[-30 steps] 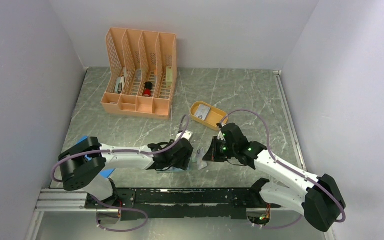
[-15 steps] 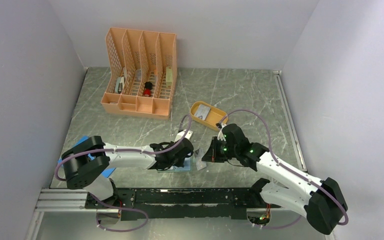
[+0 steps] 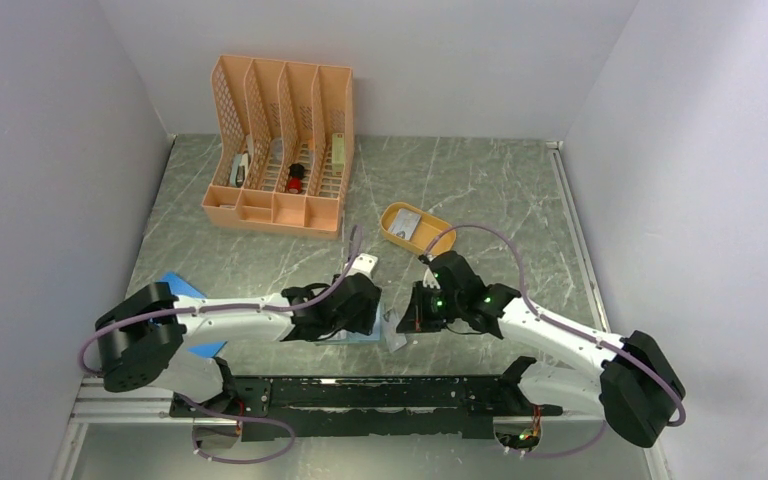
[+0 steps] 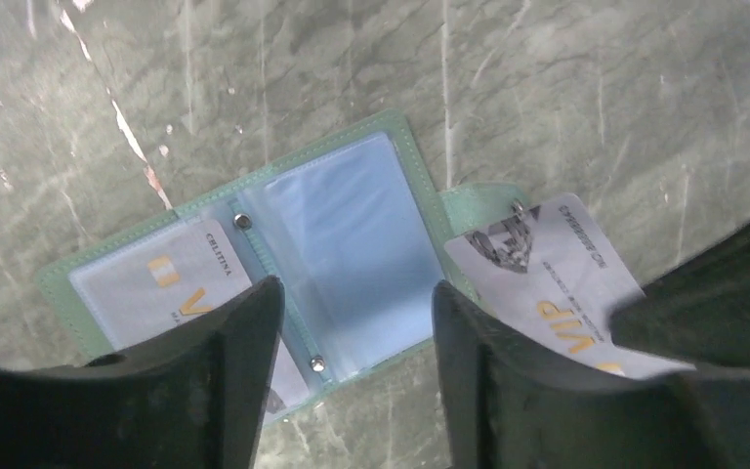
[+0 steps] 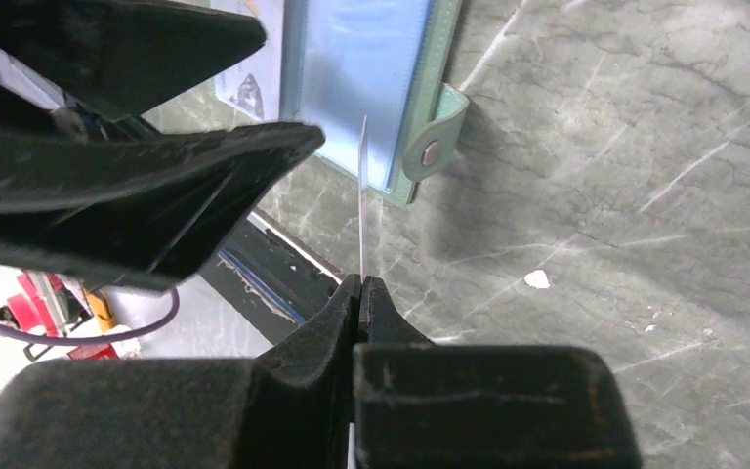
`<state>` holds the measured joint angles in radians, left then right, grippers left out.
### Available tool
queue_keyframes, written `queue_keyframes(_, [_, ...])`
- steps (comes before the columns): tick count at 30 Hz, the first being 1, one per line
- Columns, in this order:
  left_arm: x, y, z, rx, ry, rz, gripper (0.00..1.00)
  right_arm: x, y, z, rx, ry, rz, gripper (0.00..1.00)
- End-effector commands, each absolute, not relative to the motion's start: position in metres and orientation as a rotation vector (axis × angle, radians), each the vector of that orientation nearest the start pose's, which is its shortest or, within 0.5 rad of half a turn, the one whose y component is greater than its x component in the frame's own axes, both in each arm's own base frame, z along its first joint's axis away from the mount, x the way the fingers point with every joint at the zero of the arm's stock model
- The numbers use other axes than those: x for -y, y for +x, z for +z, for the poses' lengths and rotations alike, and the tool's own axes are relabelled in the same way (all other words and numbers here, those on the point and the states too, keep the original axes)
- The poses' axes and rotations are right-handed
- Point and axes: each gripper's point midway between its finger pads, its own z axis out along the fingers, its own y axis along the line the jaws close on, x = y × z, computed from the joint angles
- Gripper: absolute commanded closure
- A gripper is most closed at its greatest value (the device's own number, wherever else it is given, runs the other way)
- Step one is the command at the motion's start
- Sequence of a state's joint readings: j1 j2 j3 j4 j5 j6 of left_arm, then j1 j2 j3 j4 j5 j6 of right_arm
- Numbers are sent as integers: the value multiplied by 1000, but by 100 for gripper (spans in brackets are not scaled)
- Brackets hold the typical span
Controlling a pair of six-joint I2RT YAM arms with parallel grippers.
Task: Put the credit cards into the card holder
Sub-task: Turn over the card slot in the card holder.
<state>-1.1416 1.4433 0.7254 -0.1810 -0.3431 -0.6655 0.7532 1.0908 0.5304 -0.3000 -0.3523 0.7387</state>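
The card holder (image 4: 332,244) lies open on the table, pale teal with clear pockets. One credit card (image 4: 156,288) sits in its left pocket. My left gripper (image 4: 356,288) stands open over the holder's near edge, nothing between its fingers. My right gripper (image 5: 360,283) is shut on another credit card (image 5: 362,195), seen edge-on, its far end at the holder's (image 5: 361,78) snap-tab side. In the left wrist view this card (image 4: 547,278) shows "VIP" lettering just right of the holder. From above, both grippers (image 3: 362,312) (image 3: 410,318) meet near the table's front edge.
An orange oval tray (image 3: 438,238) holding another card (image 3: 407,222) sits behind the right arm. A peach desk organizer (image 3: 280,150) stands at the back left. A bright blue sheet (image 3: 182,285) lies under the left arm. The black rail (image 3: 360,395) runs along the near edge.
The left gripper has risen a little, and the right one has shifted a little to the left. The right gripper has brought its card closer to the holder's right side.
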Motion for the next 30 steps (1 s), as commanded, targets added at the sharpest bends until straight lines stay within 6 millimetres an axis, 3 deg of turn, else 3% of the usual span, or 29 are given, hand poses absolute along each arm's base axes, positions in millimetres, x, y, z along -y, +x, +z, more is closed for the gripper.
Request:
queue_keyframes(1, [300, 171, 59, -2387, 468, -433, 28, -241, 134, 68, -2653, -145, 1005, 100])
queue_keyframes(5, [302, 171, 46, -2405, 556, -358, 23, -238, 133, 63, -2659, -125, 993, 100])
queue_keyframes(15, [299, 175, 27, -2399, 634, -184, 28, -224, 137, 69, -2609, -59, 927, 100])
queue_keyframes(30, [285, 168, 1, -2445, 654, -114, 61, -232, 134, 74, -2606, -118, 984, 100])
